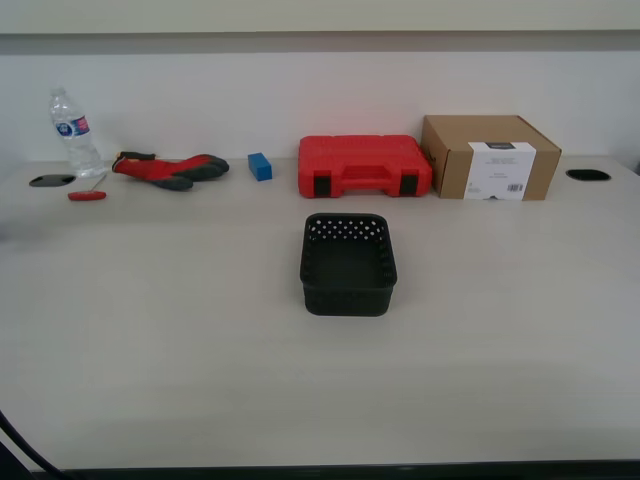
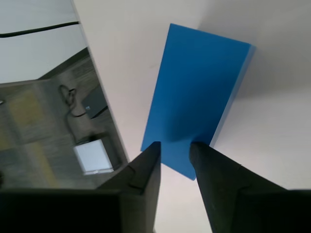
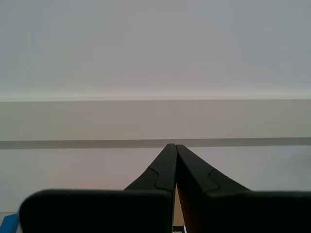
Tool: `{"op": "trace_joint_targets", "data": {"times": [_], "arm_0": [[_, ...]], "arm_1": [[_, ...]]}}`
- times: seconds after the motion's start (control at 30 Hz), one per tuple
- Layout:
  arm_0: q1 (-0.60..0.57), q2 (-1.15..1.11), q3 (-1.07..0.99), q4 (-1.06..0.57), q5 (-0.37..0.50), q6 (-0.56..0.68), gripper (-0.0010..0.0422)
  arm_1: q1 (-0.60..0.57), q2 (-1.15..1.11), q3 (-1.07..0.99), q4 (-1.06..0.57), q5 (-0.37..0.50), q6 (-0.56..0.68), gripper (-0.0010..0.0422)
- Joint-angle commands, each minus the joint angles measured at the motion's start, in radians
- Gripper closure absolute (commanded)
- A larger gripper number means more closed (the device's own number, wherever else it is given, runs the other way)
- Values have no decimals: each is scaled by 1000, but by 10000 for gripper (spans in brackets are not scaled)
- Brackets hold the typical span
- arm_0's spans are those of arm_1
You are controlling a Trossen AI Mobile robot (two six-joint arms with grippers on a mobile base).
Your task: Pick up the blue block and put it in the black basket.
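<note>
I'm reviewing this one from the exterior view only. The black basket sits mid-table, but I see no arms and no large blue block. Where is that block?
Observer: The first wrist view shows the blue block lying flat on the table near its edge, with the floor beyond.
Operator: Is it gripped?
Observer: It doesn't look so. The first hand is over one end of the block, its fingers slightly apart, the gap narrower than the block.
Operator: And the other arm?
Observer: The second hand is shut, empty, and faces the wall.
</note>
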Motion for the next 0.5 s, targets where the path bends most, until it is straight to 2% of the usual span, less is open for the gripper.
{"op": "trace_joint_targets", "data": {"times": [0.03, 0.13, 0.23, 0.33, 0.5], "arm_0": [[0, 0, 2, 2, 0, 0, 413], [0, 0, 2, 2, -1, 0, 413], [0, 0, 2, 2, -1, 0, 413], [0, 0, 2, 2, -1, 0, 413], [0, 0, 2, 2, -1, 0, 413]], "arm_1": [[-1, -5, -3, -12, 6, 6, 352], [-1, -21, -3, -11, 8, -1, 352], [-2, -31, -3, -10, 13, -2, 330], [-2, -35, -3, -12, 16, -13, 274], [-4, -39, -3, -51, 24, -36, 142]]}}
